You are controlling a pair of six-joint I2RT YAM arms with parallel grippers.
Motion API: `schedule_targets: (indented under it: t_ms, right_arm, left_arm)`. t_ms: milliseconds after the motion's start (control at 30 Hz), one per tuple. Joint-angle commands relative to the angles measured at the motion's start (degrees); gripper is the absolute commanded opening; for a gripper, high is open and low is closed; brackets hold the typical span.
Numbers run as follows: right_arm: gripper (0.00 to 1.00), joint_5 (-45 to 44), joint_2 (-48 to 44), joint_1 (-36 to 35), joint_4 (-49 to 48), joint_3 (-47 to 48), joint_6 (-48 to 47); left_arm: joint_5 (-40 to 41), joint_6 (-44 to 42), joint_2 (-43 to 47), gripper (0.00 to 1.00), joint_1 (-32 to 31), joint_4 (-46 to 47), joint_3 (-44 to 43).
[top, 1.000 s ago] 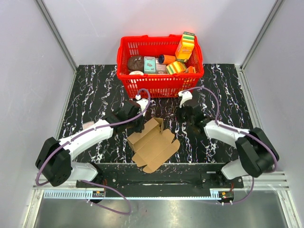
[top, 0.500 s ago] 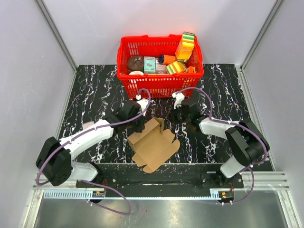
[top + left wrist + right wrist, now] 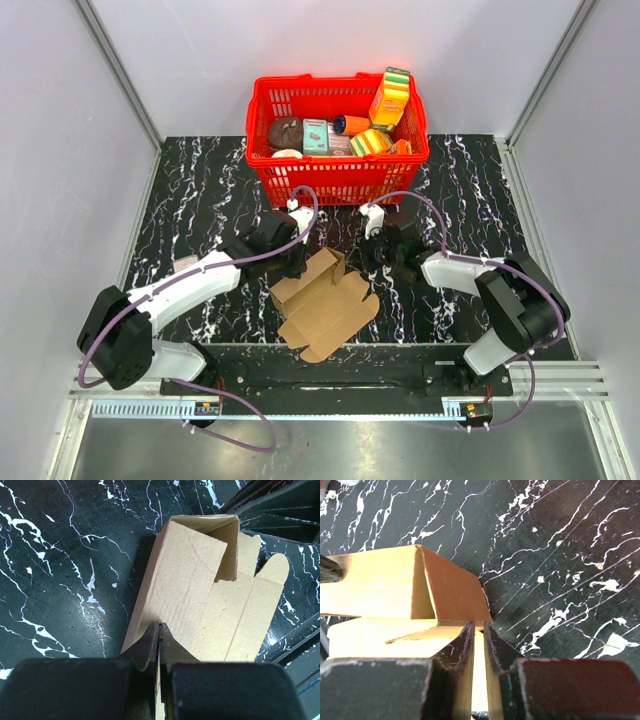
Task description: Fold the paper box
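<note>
**Both grippers at the paper box — left one shut**

Your paper box [image 3: 325,305] lies on the black marbled table [image 3: 200,190], between the two arms and on the arms' side of the red basket [image 3: 320,182], which holds printed packages. The box is only partly formed. Its far end stands up as folded walls, while the flaps toward the arm bases lie spread flat.

Your left gripper [image 3: 159,635] is at the box's left side. Its fingers are pressed together at the face of a cardboard panel, with no gap between the pads.

Your right gripper [image 3: 478,630] sits low over the table at the box's far right corner. Its jaws stand a narrow slit apart, with the tips right at the lower edge of a raised brown flap. Pale cardboard shows through the slit — you cannot tell from either view whether the fingers touch it.
</note>
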State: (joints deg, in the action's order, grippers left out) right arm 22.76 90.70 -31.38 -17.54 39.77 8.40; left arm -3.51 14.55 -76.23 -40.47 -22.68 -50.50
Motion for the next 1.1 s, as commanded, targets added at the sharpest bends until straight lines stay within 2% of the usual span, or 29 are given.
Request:
schedule_targets:
  t_ms: [0, 600, 800, 967, 1067]
  right_arm:
    - [0.19, 3.16, -3.51, 0.17, -0.21, -0.57, 0.03]
    - [0.25, 6.94, -2.72, 0.18, -2.67, -2.41, -0.23]
    - [0.34, 7.03, -2.98, 0.17, -1.71, -2.5, -1.46]
    - [0.47, 7.56, -2.72, 0.17, -2.23, -2.77, -2.69]
    - [0.5, 7.65, -2.1, 0.17, -2.67, -2.42, -3.22]
  left_arm:
    - [-0.97, 0.48, -1.29, 0.0, -0.31, 0.0, -0.48]
    - [-0.8, 0.84, -1.38, 0.0, -0.66, 0.18, -0.74]
    - [-0.89, 0.83, -1.64, 0.0, -0.66, 0.17, -1.0]
    - [-0.8, 0.92, -1.64, 0.0, -0.66, 0.09, -0.92]
    - [-0.8, 0.84, -1.65, 0.0, -0.66, 0.09, -0.83]
